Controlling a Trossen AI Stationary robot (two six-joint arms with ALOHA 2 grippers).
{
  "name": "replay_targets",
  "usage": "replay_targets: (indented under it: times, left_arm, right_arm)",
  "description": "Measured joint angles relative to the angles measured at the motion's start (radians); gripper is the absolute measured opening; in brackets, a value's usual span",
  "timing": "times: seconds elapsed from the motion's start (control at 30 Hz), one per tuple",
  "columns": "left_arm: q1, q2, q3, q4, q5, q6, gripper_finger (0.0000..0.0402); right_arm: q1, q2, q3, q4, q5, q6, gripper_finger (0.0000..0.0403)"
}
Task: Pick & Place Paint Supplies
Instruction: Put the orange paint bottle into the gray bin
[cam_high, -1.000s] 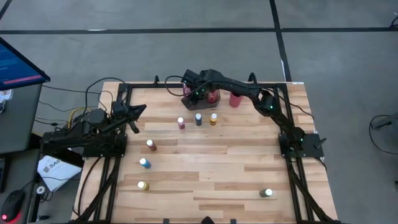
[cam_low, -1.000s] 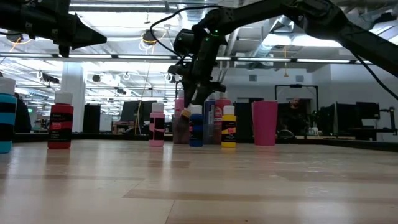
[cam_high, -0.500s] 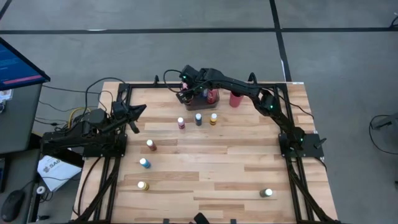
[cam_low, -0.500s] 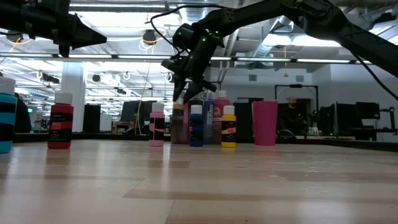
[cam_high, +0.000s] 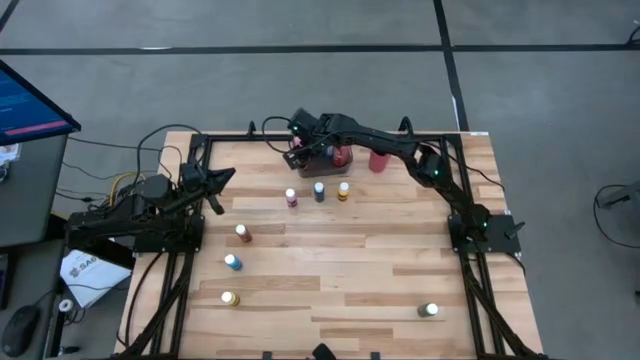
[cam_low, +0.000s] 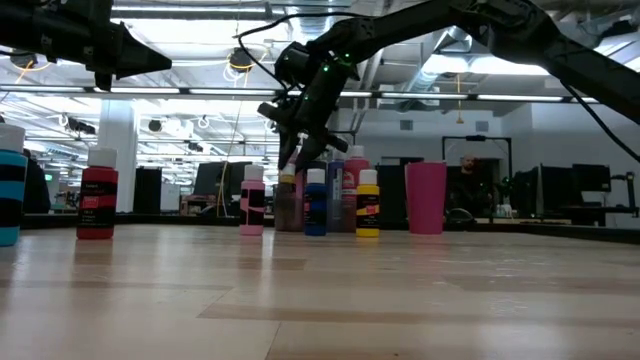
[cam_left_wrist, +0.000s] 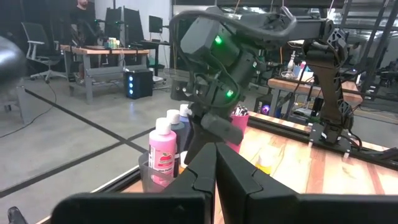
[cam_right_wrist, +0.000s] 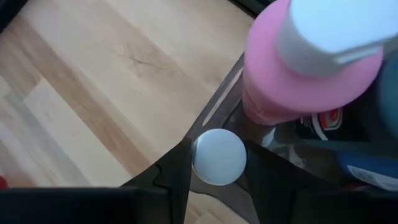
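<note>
Worktop (cam_high: 340, 270), near edge: 1 pale-capped bottle (cam_high: 429, 310) sits alone toward the right, 1 yellow bottle (cam_high: 230, 298) toward the left.

Further in on the left: blue bottle (cam_high: 232, 262), then red bottle (cam_high: 242, 233).

Left gripper (cam_high: 222, 178) hangs over the left edge, apart from every bottle, fingers clenched on nothing.

Mid-worktop row of 3: pink bottle (cam_high: 291, 198), dark blue bottle (cam_high: 319, 191), yellow-orange bottle (cam_high: 343, 189).

Far edge: grey tray (cam_high: 312, 168) holds several bottles, a tall pink one (cam_right_wrist: 298, 81) among them.

Right gripper (cam_high: 298, 150) is at the tray's left end, fingers (cam_right_wrist: 177, 171) part open around a small white-capped bottle (cam_right_wrist: 218, 156) above the tray rim.

Pink cup (cam_high: 378, 159) stands just right of the tray.
</note>
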Motion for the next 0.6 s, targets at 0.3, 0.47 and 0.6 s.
replay_targets:
  times: [0.3,0.47,0.6]
  left_arm:
    - [0.000,0.000,0.000,0.000,0.000,0.000,0.0002]
    - [0.000,0.000,0.000,0.000,0.000,-0.002,0.0002]
    - [0.000,0.000,0.000,0.000,0.000,-0.003,0.0002]
  right_arm:
    - [0.012,0.000,-0.038,0.021,0.020,0.000,0.0151]
    - [0.017,-0.002,-0.042,0.022,0.020,0.000,0.0163]
    - [0.017,-0.002,-0.042,0.033,0.019,0.000,0.0161]
